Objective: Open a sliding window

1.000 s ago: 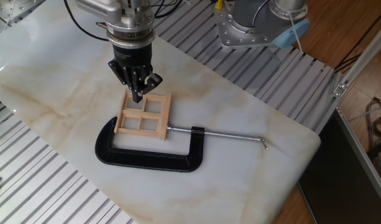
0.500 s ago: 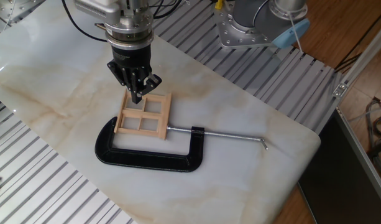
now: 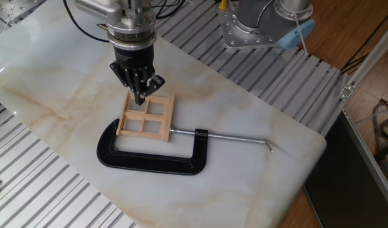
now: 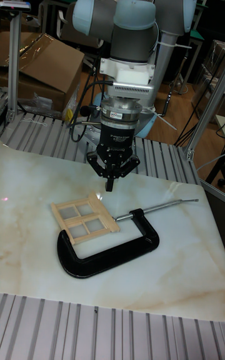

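The sliding window is a small light-wood frame with four panes, lying flat on the marble slab and held in a black C-clamp. My gripper points straight down at the window's far edge, with its black fingers drawn together into a single tip. In the fixed view the tip overlaps the far rail. In the tall fixed view it looks slightly above the frame's far corner. It does not touch the wood. Nothing is held between the fingers.
The clamp's metal screw rod runs off to the right across the marble slab. Ribbed metal surrounds the slab. The arm's base stands at the back, and a cardboard box sits behind the table.
The gripper has stayed still since a second ago. The window and clamp have not moved.
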### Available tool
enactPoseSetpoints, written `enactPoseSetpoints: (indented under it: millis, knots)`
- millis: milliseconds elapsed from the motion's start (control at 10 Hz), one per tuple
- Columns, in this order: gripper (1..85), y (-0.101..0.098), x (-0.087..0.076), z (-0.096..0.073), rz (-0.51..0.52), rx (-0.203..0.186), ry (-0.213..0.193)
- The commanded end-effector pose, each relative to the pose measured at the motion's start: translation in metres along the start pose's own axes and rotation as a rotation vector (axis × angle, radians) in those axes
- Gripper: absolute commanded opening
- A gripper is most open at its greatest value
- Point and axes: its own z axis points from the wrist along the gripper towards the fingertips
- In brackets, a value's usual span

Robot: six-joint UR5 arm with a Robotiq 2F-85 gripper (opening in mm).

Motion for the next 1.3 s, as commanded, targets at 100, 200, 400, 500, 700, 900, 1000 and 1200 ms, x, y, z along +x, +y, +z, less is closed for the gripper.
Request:
enactPoseSetpoints:
  millis: [100,200,400,500,700,900,1000,1200]
  knots:
    - [0.7,-0.008,0.017,-0.001,0.003,-0.001,0.010]
    - [0.7,-0.009,0.012,-0.002,0.006,0.002,0.001]
    - [0.7,-0.014,0.003,-0.002,0.013,0.020,-0.031]
    - [0.7,-0.017,0.002,-0.002,0.018,0.031,-0.038]
    - [0.7,-0.017,0.000,-0.002,0.026,0.032,-0.045]
    - [0.7,-0.019,0.001,-0.002,0.032,0.040,-0.042]
    - [0.7,-0.020,0.002,-0.002,0.034,0.045,-0.038]
    - [0.7,-0.029,0.009,-0.003,0.001,0.081,-0.007]
